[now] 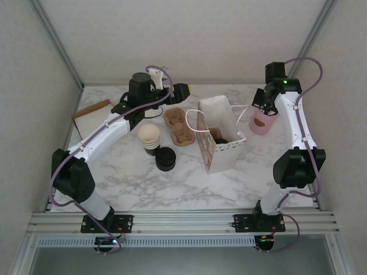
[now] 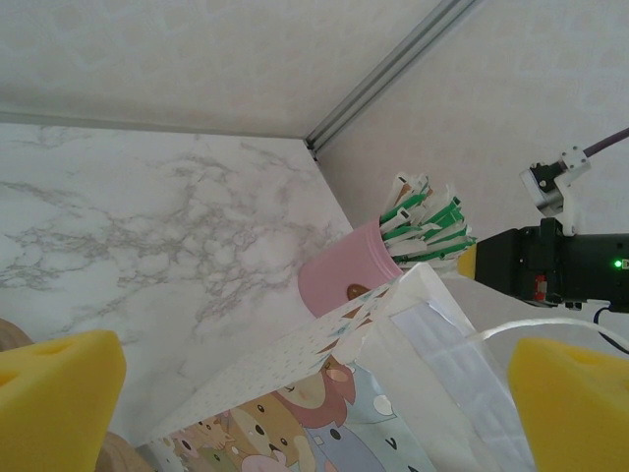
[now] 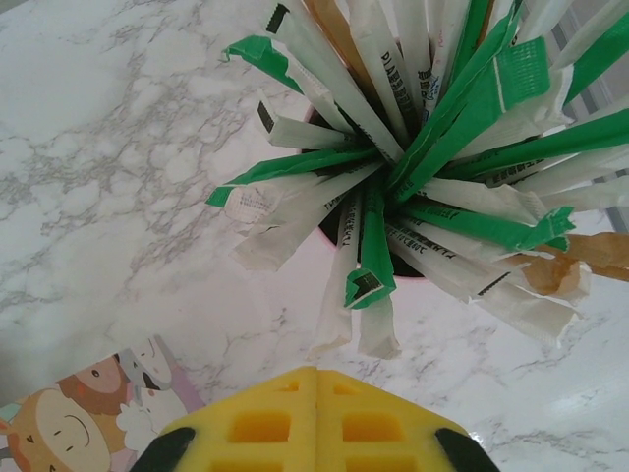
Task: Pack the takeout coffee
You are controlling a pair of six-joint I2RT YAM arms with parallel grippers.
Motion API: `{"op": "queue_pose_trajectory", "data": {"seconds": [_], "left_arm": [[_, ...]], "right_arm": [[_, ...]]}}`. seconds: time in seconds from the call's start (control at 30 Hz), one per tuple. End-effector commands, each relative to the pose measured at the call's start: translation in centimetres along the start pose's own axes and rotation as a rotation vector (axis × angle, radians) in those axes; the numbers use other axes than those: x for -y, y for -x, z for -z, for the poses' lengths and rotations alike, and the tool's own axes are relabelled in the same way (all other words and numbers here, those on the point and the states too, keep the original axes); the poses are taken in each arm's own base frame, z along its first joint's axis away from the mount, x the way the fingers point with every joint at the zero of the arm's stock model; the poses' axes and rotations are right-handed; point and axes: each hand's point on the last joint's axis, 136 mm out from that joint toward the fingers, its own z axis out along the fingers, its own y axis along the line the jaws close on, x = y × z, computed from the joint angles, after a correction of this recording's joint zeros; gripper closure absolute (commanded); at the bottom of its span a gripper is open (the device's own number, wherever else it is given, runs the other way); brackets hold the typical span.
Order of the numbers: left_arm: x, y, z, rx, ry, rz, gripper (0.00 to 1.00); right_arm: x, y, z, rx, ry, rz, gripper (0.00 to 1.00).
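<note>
Right end effector (image 3: 316,413), pads together, seemingly empty, above sachets (image 3: 393,187); cup (image 3: 328,228) largely hidden.

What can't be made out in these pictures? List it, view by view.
Top view: the walls of the paper bag hide most of its inside; just something brown and something dark show.
Top view: the black lids are too small to count.
Right wrist view: the packets cover their pink cup.
Right wrist view: the bottom edge cuts the shut right gripper; whether it pinches a packet is unclear.
</note>
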Motion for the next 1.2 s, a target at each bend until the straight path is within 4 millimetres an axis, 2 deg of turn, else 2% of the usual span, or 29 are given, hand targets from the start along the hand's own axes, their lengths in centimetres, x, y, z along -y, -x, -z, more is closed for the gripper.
{"op": "queue_pose_trajectory", "data": {"seconds": [0.0,0.07,0.13,0.2,0.47,0.7,0.77,1.17], "left_arm": [[1.1,1.2,1.4,0.037,-0.030,-0.016,0.00],[1.1,1.1,1.4,0.037,-0.029,-0.015,0.00],[1.1,1.1,1.4,0.036,-0.030,-0.013,0.00],[1.1,1.1,1.4,0.037,-0.031,-0.014,0.00],[1.1,1.2,1.3,0.035,-0.032,-0.016,0.00],[1.0,1.1,1.3,0.034,-0.029,-0.016,0.00],[1.0,1.1,1.2,0.034,-0.029,-0.016,0.00],[1.2,1.2,1.4,0.036,-0.033,-0.015,0.00]], "right_arm": [[0.3,0.6,0.5,0.010,-0.012,-0.003,0.96],[0.5,0.6,0.4,0.010,-0.022,-0.003,0.92],[0.6,0.6,0.3,0.010,-0.032,0.001,0.75],[0.6,0.5,0.1,0.003,-0.036,0.003,0.73],[0.4,0.6,-0.9,-0.011,-0.036,0.009,0.74],[0.3,0.7,-1.2,-0.018,-0.037,0.011,0.82],[0.3,0.7,-1.0,-0.018,-0.038,0.013,0.87],[1.5,1.4,2.6,0.043,-0.070,0.019,0.92]]}}
